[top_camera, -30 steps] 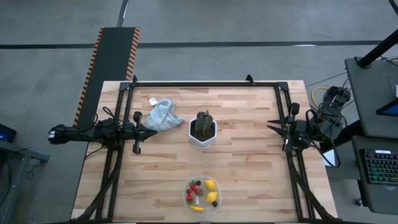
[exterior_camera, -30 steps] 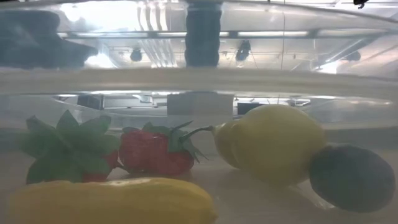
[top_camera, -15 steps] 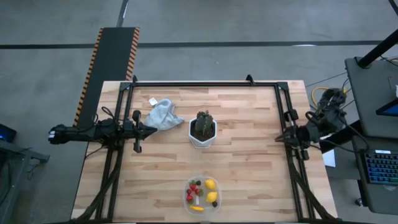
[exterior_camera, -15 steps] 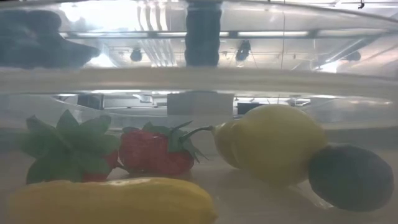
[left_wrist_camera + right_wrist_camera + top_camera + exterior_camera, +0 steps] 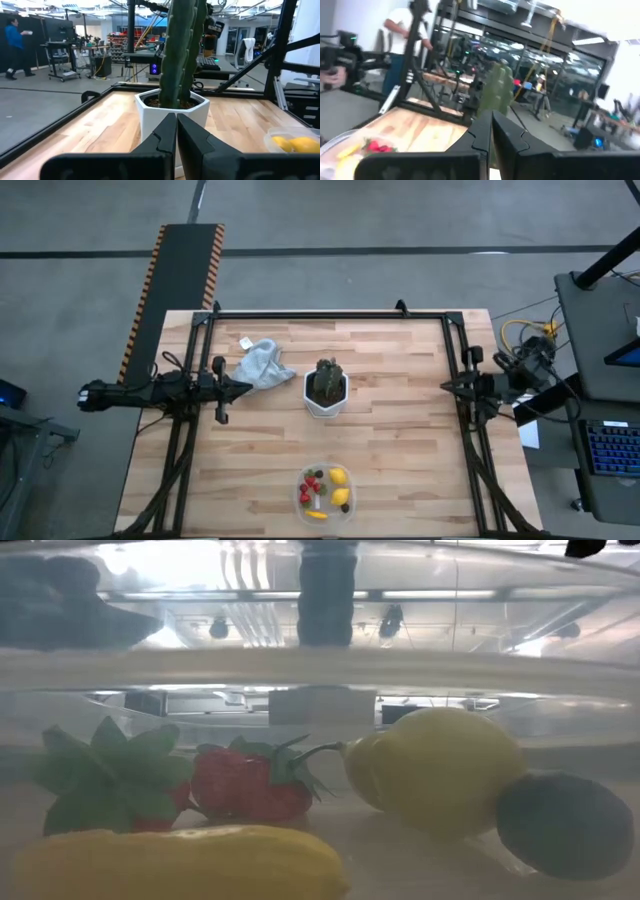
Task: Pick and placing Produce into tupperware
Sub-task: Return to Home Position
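**A:** Which step was in hand?

**B:** Judged: the run-out to rest, with sorting done. All the produce (image 5: 322, 490) I could find lay inside the tub (image 5: 299, 493), at the lower centre of the high view. None showed loose on the table (image 5: 400, 440).

**A:** Gripper positions?

**B:** The left gripper (image 5: 247, 388) sat at middle left of the high view, just beside the cloth (image 5: 262, 364). The right gripper (image 5: 443, 387) sat at middle right, over the table's edge. Both were well apart from the tub.

**A:** Jaws?

**B:** In each wrist view the two fingers met along their length. There was no gap and nothing was held.

**A:** What did the next move call for?

**B:** Judged: no further pick. The arms only needed to settle into rest, clear of the plant (image 5: 326, 377) and the frame rails. I could not tell whether the right arm was fully home.

**A:** What did one view give that another lacked?

**B:**
- **High view:** it gave the layout, but the fruit were specks.
- **Low view:** it looked straight through the tub wall.
  - A strawberry (image 5: 250, 787) sat at centre left.
  - A lemon (image 5: 440, 770) sat at centre right.
  - A dark berry (image 5: 565, 825) sat at lower right.
  - The yellow piece (image 5: 180, 862) lay along the bottom.
  - I could make out no gripper there.
- **Left wrist view:** only this view put the plant and its pot (image 5: 150, 112) dead ahead of closed fingers. The tub edge showed at lower right.
- **Right wrist view:** the tub showed at lower left, with red and yellow inside. A person stood in the room beyond, at upper left.
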